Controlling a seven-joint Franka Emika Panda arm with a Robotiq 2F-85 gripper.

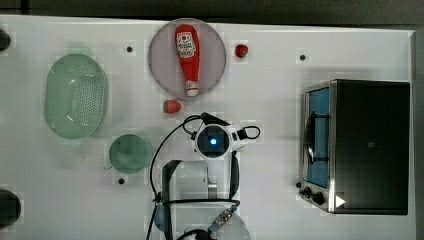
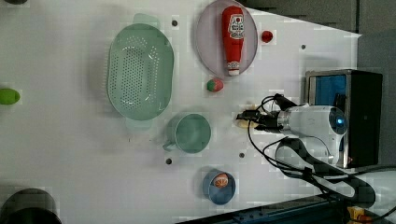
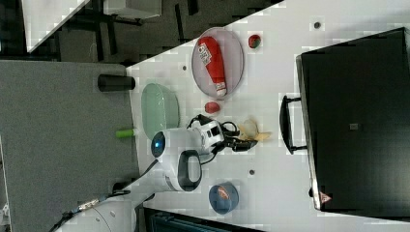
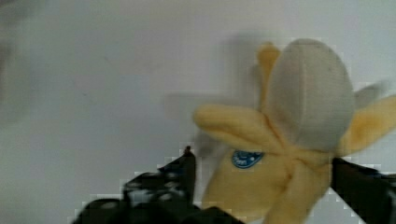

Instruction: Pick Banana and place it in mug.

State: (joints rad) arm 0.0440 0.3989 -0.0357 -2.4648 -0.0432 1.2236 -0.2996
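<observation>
Gripper (image 4: 261,186): fingers spread wide, one either side of the banana, not clamped.
Banana (image 4: 285,140): on the white table (image 1: 280,60), at 3 o'clock from the mug (image 2: 189,133) in the left view, well apart.

A white, rounded robot arm (image 1: 216,165) with black joint bands, a glowing blue wrist light, looping black cables and dark gripper (image 4: 261,186) fingers.
</observation>
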